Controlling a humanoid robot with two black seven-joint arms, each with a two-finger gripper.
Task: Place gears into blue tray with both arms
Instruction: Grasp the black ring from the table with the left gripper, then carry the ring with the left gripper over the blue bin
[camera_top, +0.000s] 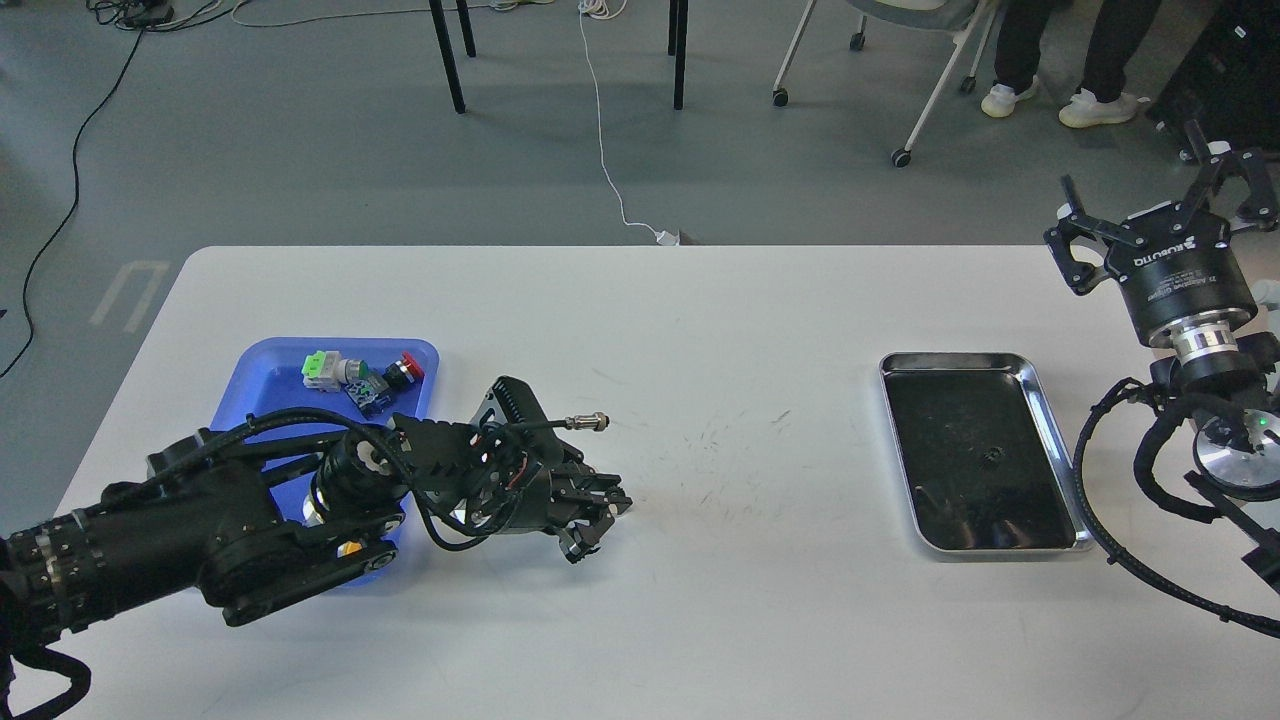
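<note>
Head view
Left gripper (600, 520): low over the table (700, 330), fingers drawn together; whether pinching anything cannot be told.
Right gripper (1165, 205): raised, fingers spread, nothing between.
Blue tray (262, 380): left of left fingers, holding push buttons (365, 378).
Gear (992, 458): small dark one in steel tray (1050, 400), below and left of right fingers.

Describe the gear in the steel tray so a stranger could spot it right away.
Find the shiny steel tray on the table's right side. On its dark floor, near the centre, lies one tiny black toothed gear. Nothing else sits in that tray.
</note>
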